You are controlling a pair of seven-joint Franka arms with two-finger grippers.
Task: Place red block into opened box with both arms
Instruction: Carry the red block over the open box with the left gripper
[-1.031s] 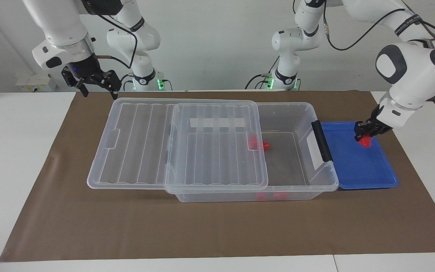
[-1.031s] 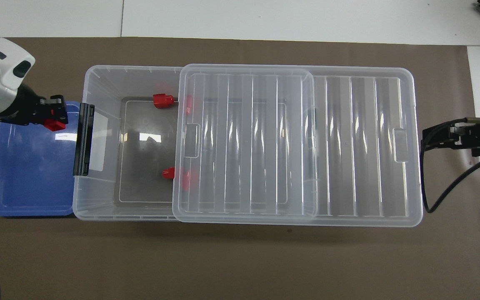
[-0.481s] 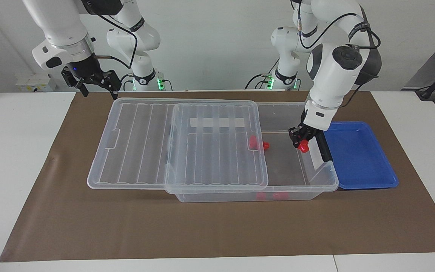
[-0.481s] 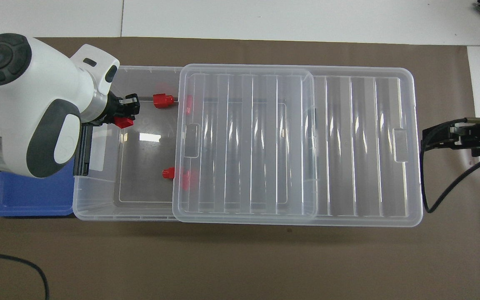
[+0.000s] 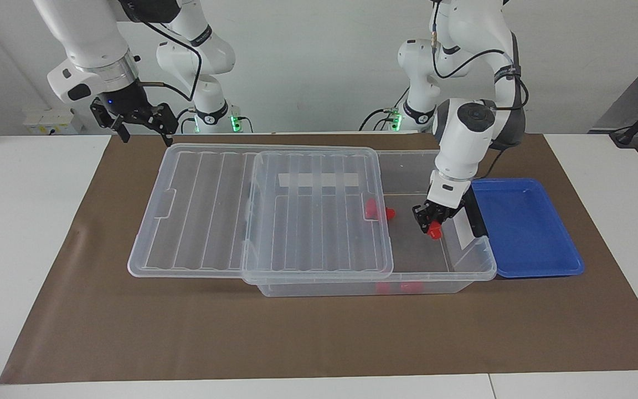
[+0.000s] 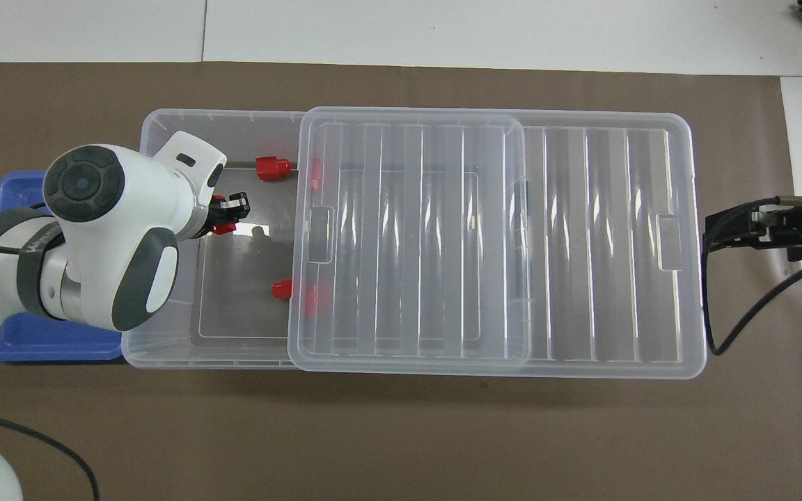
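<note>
The red block [image 5: 434, 233] [image 6: 225, 227] hangs in my left gripper [image 5: 431, 224] [image 6: 230, 216], which is shut on it. Both are down inside the uncovered end of the clear box [image 5: 463, 274] [image 6: 164, 355], just inside its black handle [image 5: 474, 208]. The ribbed lid [image 5: 197, 210] [image 6: 582, 236] is slid toward the right arm's end and covers the rest of the box. My right gripper [image 5: 146, 133] [image 6: 714, 233] waits open in the air by the lid's end nearest the right arm.
Other red pieces [image 5: 388, 213] [image 6: 270, 168] [image 6: 280, 289] lie on the box floor at the lid's edge. A shallow blue tray [image 5: 524, 233] [image 6: 25, 334] sits against the box's handle end. A brown mat [image 5: 319, 332] covers the table.
My left arm carried the red block from over the blue tray, across the handle, and down into the box's open end. The right arm has not moved.
</note>
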